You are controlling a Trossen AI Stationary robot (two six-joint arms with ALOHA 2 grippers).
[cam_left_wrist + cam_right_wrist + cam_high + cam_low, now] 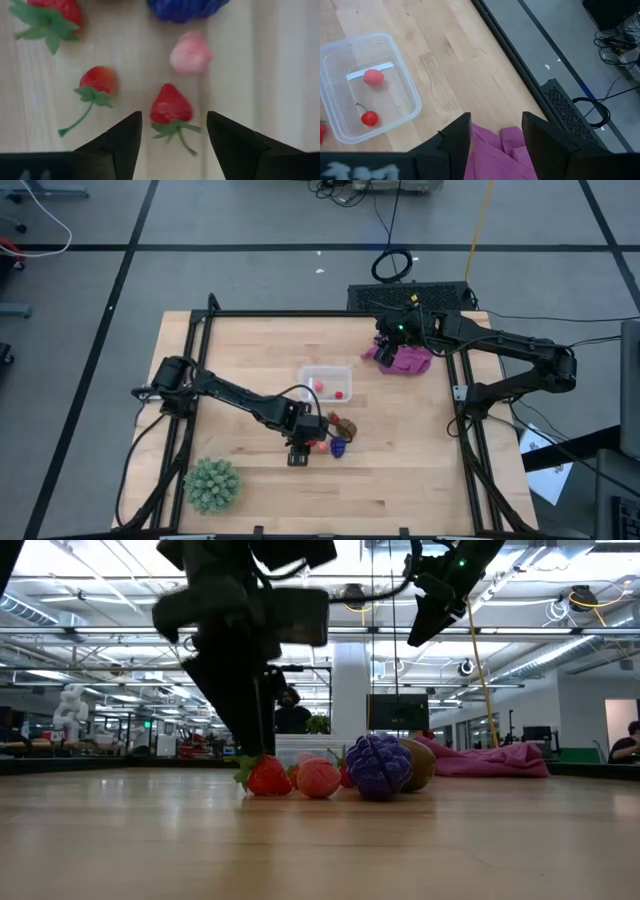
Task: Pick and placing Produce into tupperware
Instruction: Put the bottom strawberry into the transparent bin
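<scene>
Left claw hangs just beside the fruit cluster, on the side away from the tupperware, which lies near mid-table holding two red pieces. Right claw waits over the purple cloth, beyond the tupperware.

Low view: beside the grape cluster lie two red fruits and a brown piece.

Left wrist view: fingers part-open and empty, straddling one strawberry, likely lining up a pick; three red strawberries and one pink piece show.

Right wrist view: its fingers stand apart, gripping nothing.
</scene>
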